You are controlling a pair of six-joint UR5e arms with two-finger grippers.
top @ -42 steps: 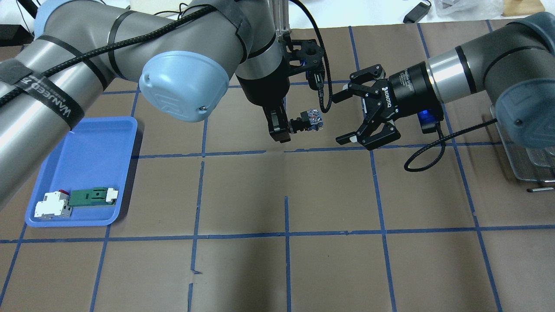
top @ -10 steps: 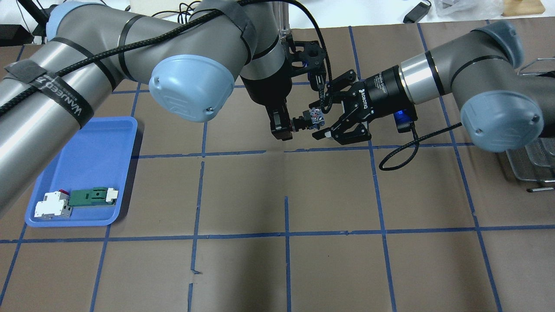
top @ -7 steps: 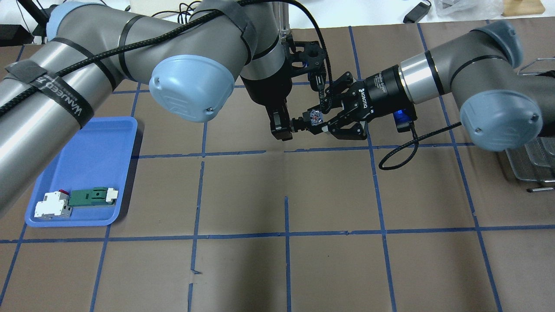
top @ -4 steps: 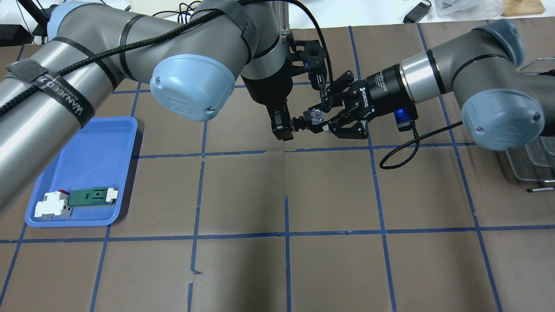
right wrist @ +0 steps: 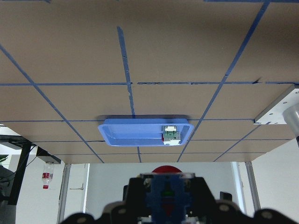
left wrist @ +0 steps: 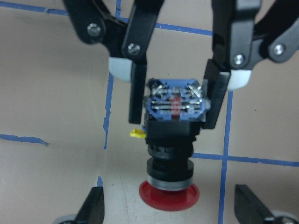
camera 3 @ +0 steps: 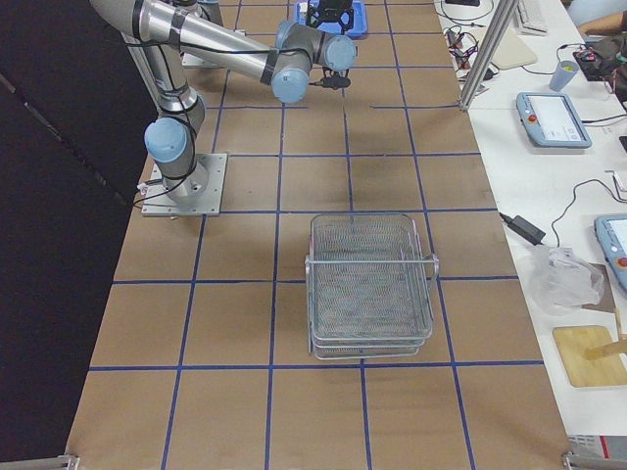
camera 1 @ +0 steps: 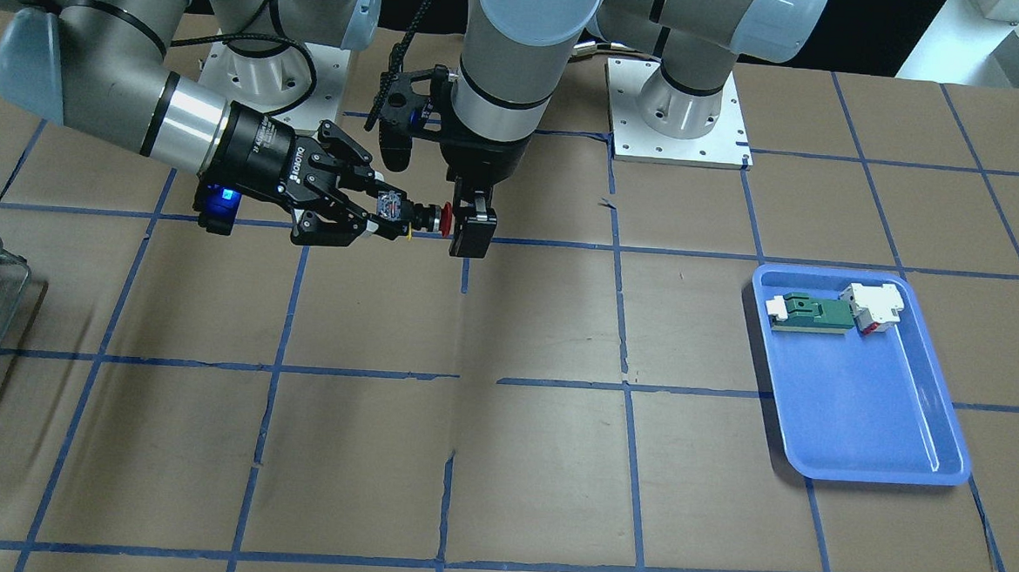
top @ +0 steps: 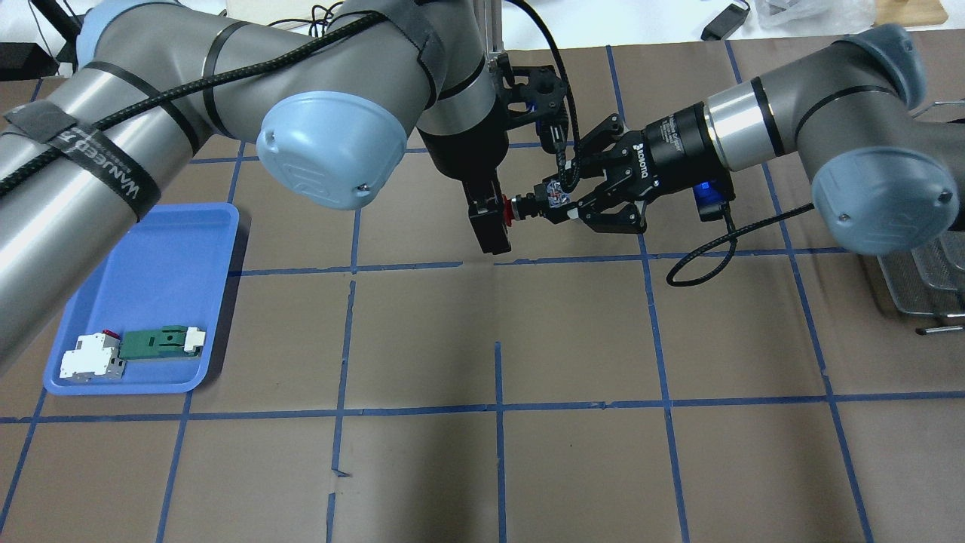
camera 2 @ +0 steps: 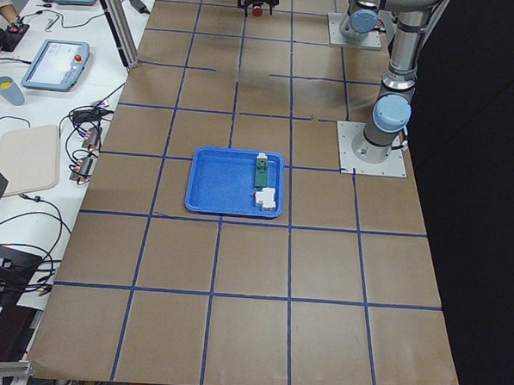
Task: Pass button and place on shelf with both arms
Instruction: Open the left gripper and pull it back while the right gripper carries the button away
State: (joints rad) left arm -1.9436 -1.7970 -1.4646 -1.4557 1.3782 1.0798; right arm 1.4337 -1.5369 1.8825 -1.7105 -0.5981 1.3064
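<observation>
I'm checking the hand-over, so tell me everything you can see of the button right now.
The button is a small push switch with a red mushroom cap, a black collar, a grey-and-blue block base with metal screws, and a tiny yellow tab on one side. It looks like plastic. It hangs tilted in the air above the table, with its cap toward the left claw. The right claw is shut on the block base, one finger on each side. The left claw is open and clear of the cap.

"How's the left side?"
"The left arm (top: 226, 90) reaches in, wrist turned down, and the left gripper (top: 494, 219) has its fingers spread wide."
"And the right?"
"The right arm (top: 791, 121) slants downward, its right gripper (top: 552, 202) pinched onto the button (camera 1: 417, 214)."
</observation>
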